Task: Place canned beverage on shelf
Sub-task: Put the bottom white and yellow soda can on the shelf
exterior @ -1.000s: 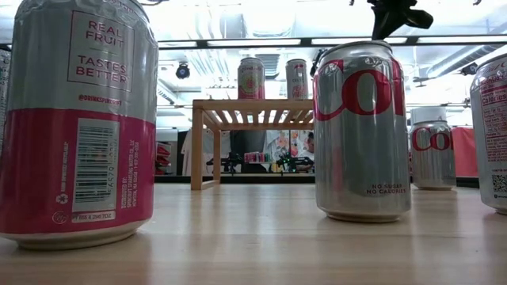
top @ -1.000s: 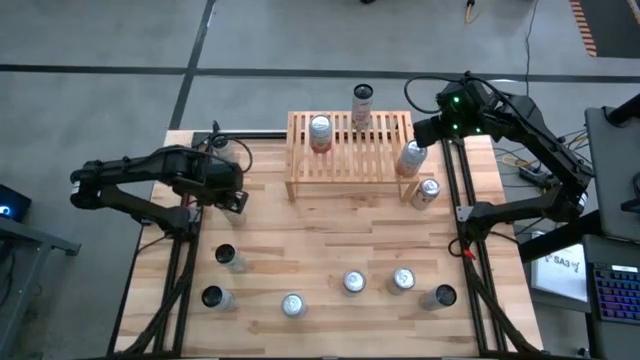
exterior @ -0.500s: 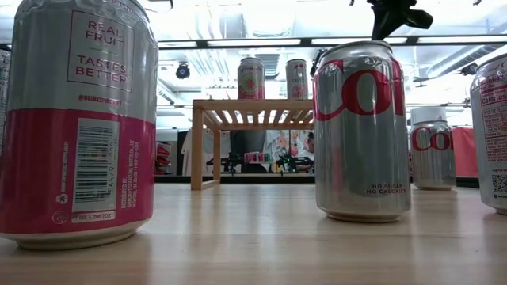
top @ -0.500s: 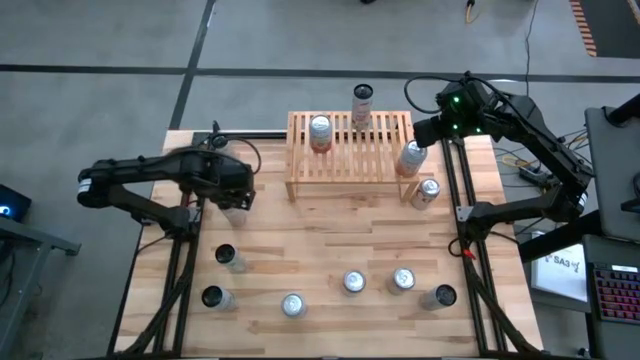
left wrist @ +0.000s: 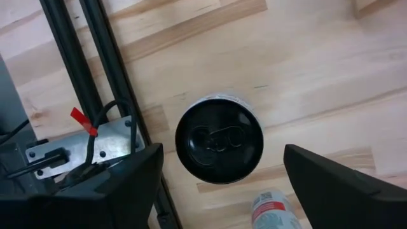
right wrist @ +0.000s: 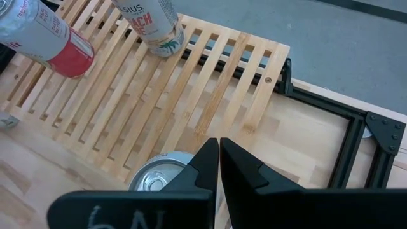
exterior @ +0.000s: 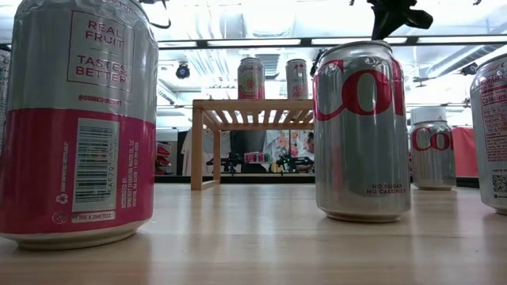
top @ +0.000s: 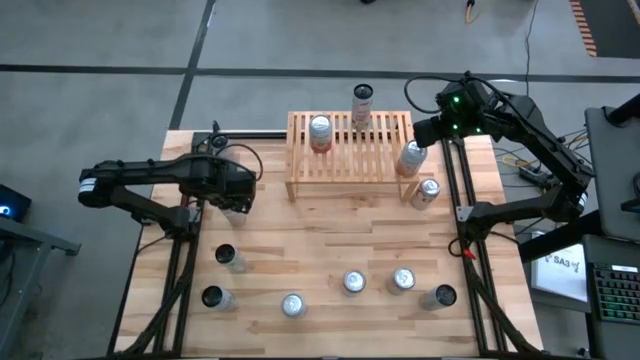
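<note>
Left hand [left wrist: 219, 184] open wide, empty, poised above dark-topped can [left wrist: 219, 140] standing near table's left edge. Can looks rigid, smooth, slippery; grip mid-wall across its width. Shelf [top: 350, 150] at table's far edge, three cans on top. Right hand [right wrist: 219, 165] shut, empty, above shelf's right end.

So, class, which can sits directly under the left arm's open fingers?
The black-topped can beside the table's left frame, apart from the shelf.

Shelf [right wrist: 191, 83]: pale unfinished-looking wood slats. Table [top: 330, 240]: smooth, lightly glossy wood planks. Cans [exterior: 362, 131]: shiny metal. Frame [right wrist: 356, 137]: matt black metal.
</note>
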Controlling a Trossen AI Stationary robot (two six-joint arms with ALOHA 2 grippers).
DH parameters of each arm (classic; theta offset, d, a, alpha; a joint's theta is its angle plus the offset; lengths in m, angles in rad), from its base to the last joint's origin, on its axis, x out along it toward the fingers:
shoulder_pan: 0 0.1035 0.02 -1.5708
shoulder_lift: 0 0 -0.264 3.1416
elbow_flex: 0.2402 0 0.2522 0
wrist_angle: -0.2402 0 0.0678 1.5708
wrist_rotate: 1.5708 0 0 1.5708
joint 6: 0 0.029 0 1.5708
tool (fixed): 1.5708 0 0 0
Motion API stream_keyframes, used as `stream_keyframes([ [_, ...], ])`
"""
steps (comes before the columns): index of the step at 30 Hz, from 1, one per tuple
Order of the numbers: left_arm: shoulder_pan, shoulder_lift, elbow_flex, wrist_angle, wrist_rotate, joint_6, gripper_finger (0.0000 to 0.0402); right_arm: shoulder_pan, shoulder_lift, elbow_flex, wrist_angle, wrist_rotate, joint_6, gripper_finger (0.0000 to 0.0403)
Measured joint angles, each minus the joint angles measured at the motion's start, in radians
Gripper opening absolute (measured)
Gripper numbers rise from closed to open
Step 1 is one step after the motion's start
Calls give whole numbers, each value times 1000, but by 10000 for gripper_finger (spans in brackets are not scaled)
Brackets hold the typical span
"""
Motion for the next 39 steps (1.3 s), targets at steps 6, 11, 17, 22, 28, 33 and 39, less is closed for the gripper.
stream_keyframes([
  [6, 0, 0, -16, 6, 0, 0, 306, 0, 0, 0, 0, 0, 0, 9],
  [11, 0, -2, -69, 50, 0, 0, 306, 0, 0, 0, 0, 0, 0, 9],
  [17, 0, -3, -110, 114, -7, -11, 306, 0, 0, 0, 0, 0, 0, 9],
  [22, 0, -3, -145, 119, -8, -33, 306, 0, 0, 0, 0, 0, 0, 9],
  [28, 0, -3, -158, 155, -38, -28, 301, 0, 0, 0, 0, 0, -1, 9],
  [33, 0, -6, -176, 168, -43, -31, 266, 0, 0, 0, 0, 0, -11, 9],
  [39, 0, -6, -176, 168, -39, -33, 246, 0, 0, 0, 0, 0, -18, 9],
])
